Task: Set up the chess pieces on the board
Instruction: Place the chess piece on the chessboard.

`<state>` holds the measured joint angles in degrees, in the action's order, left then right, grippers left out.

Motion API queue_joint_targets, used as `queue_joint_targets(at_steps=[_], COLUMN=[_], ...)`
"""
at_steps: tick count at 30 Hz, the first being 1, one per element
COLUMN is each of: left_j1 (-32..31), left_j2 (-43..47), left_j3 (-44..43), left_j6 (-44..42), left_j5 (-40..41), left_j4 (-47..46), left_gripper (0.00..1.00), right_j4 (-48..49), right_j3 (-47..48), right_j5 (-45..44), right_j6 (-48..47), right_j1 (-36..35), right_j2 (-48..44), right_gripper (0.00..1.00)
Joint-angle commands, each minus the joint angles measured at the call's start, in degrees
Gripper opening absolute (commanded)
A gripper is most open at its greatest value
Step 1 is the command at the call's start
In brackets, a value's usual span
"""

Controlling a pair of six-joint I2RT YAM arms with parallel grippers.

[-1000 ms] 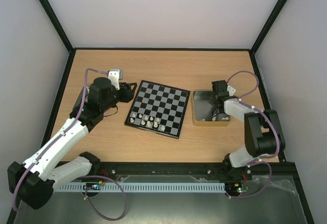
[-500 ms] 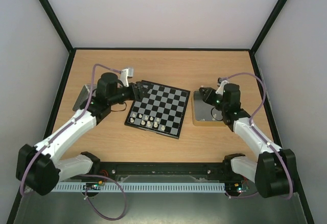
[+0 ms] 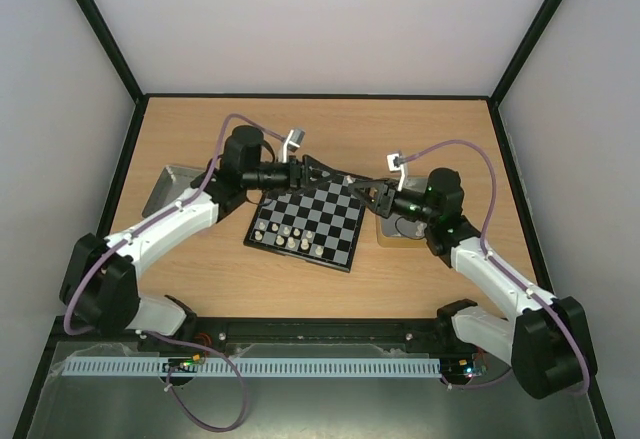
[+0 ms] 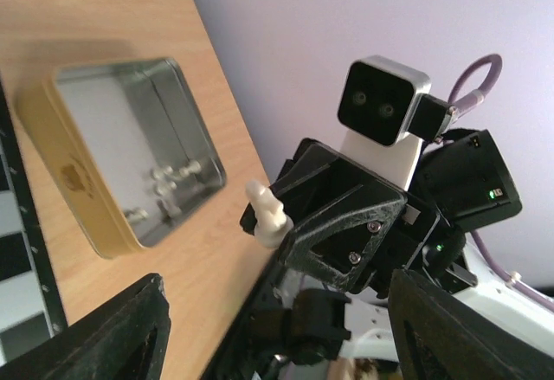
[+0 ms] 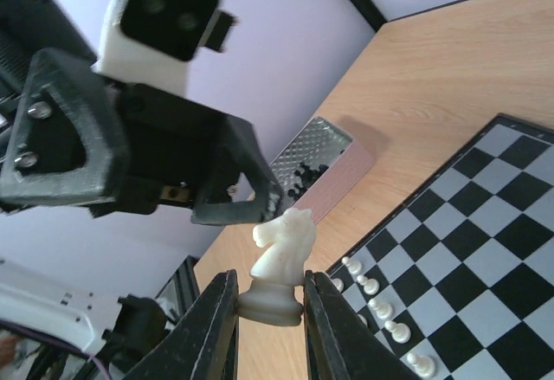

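The cream-white horse-headed knight (image 5: 279, 254) sits pinched by its round base in my narrow right hand (image 5: 268, 292), up out of the gold-sided metal tin (image 4: 76, 177) and now in the air over the far edge of the black-and-grey checked chessboard (image 3: 335, 221). My left hand (image 3: 330, 172) has swung across from the board's left side and spread wide, empty, facing the knight. I judge a handover is coming, toward the row of small white pawns (image 3: 285, 231).

Over the one o'clock corner of the board (image 3: 330, 215), the left fingers (image 3: 322, 171) and right fingers (image 3: 378, 195) nearly meet tip to tip. White pieces (image 3: 285, 231) line its seven o'clock edge.
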<state>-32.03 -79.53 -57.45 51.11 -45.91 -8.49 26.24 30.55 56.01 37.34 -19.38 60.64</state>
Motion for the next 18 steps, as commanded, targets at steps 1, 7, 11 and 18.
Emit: queue_joint_targets(at_steps=[1, 7, 11, 18], left_j1=[-1.24, -2.52, -2.66, -2.73], left_j2=[-2.57, -4.88, -6.65, -9.19], left_j3=[-1.77, -3.74, -5.26, -6.1], left_j6=[5.16, 5.54, 7.07, 6.86], left_j5=[-7.02, -6.5, -6.48, -5.52], left_j4=[-2.68, -0.37, 0.06, 3.27], left_gripper=[0.66, 0.5, 0.45, 0.38], right_j4=[1.43, -2.56, -5.41, -11.1], right_j3=[-0.09, 1.05, 2.01, 5.03], right_j5=[3.86, 2.31, 0.79, -3.47], right_j6=[-2.97, -5.38, -7.24, -9.97], right_j1=[-1.72, -2.37, -2.88, -3.75], right_j2=[-1.4, -1.15, -0.9, -0.38], right_gripper=[0.2, 0.2, 0.2, 0.2])
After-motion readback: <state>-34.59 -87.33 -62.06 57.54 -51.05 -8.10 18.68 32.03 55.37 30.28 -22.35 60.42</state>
